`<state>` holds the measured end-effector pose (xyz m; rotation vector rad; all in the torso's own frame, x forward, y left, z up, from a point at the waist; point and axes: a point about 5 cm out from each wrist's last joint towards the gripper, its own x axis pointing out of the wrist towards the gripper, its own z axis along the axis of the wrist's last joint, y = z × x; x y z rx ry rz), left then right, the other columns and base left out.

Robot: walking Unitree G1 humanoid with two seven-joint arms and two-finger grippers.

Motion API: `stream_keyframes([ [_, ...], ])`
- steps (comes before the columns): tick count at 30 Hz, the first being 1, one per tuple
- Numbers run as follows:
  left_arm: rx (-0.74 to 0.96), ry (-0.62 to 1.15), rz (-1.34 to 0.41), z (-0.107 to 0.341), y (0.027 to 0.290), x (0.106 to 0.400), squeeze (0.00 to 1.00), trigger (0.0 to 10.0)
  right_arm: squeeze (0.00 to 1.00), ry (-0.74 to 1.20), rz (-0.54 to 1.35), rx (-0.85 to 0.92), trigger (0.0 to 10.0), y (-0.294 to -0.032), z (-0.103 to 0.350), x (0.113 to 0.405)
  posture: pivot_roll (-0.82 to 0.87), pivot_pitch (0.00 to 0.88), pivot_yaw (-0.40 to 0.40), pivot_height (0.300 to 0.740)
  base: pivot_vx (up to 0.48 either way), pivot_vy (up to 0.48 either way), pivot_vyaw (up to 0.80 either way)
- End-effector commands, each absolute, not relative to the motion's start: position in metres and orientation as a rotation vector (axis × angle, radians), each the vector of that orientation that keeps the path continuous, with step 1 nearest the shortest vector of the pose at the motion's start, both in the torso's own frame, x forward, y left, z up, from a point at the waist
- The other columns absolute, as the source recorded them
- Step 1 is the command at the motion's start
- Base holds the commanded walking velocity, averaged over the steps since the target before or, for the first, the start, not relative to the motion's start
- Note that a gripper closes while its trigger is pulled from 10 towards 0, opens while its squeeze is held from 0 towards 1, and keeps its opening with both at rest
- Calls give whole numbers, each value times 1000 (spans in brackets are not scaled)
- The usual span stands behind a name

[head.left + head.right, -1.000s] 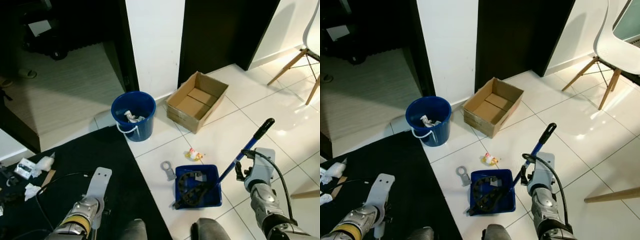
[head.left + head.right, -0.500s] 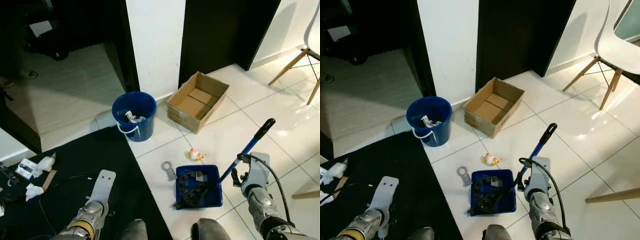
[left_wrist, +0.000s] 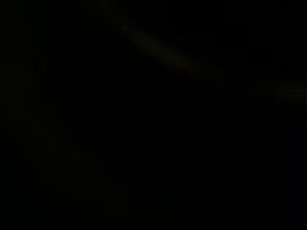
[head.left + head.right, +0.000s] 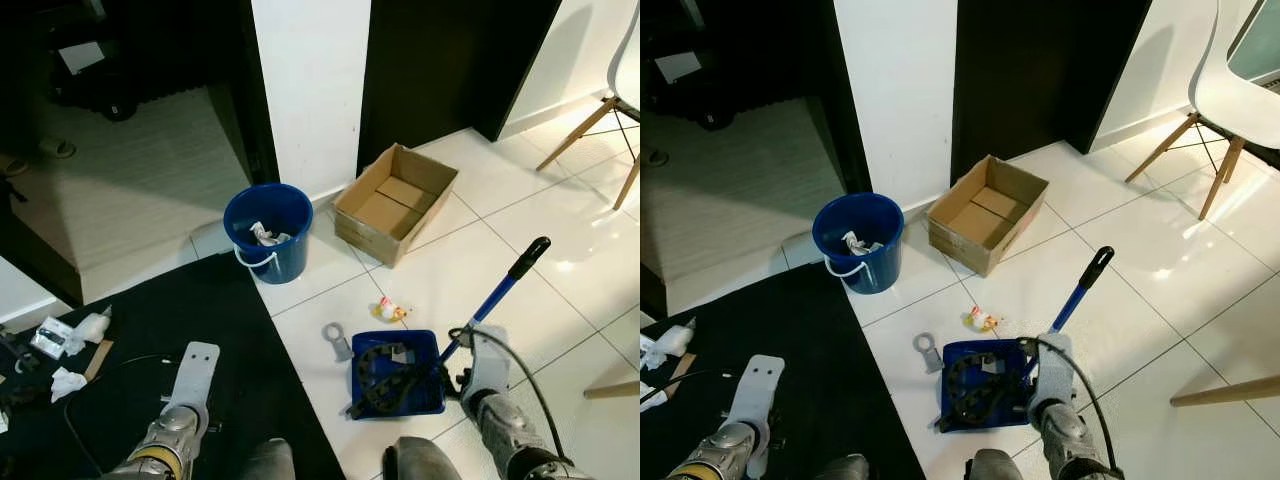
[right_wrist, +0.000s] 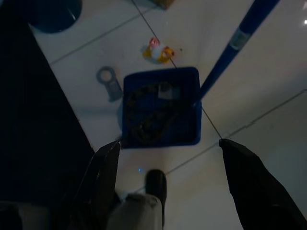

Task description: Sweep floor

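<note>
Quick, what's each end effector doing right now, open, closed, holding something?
Left end effector: cannot be told.
Right end effector: open, holding nothing, above the blue dustpan.

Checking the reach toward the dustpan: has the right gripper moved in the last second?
Yes. The right gripper has pulled in toward the robot and leftward, closing on the blue dustpan, which has stayed put on the tiles.

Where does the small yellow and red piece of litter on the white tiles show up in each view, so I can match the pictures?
Left eye view: yellow and red litter just beyond the blue dustpan.
Right eye view: litter again beyond the dustpan's far edge.
Left wrist view: too dark to tell.
Right wrist view: litter beyond the dustpan, between the open fingers.
Shared landmark: the grey ring-ended piece beside the dustpan.
</note>
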<state>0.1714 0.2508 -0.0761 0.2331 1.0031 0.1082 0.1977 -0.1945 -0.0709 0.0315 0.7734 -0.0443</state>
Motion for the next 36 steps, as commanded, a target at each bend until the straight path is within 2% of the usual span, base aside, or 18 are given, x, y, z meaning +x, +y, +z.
stream_keyframes([
  [1, 216, 992, 161, -76, 256, 167, 0, 10000, 0, 810, -31, 17, 10000, -192, -76, 191, 43, 0, -3, 740, 0, 0, 0],
  [3, 213, 992, 176, -76, 257, 167, 0, 10000, 0, 822, -22, 22, 10000, -190, -77, 189, 42, 0, -4, 740, 0, 0, 0],
  [9, 232, 985, 206, -76, 257, 168, 0, 10000, 0, 851, 80, -129, 10000, -189, -79, 186, 46, 0, -24, 740, 0, 0, 0],
  [14, 227, 936, 214, -73, 254, 174, 0, 10000, 0, 842, 57, -130, 10000, -192, -78, 186, 44, 0, -31, 740, 0, 0, 0],
  [36, 210, 912, 188, -72, 243, 182, 0, 10000, 0, 823, 33, -39, 10000, -190, -80, 180, 26, 0, -7, 740, 0, 0, 0],
])
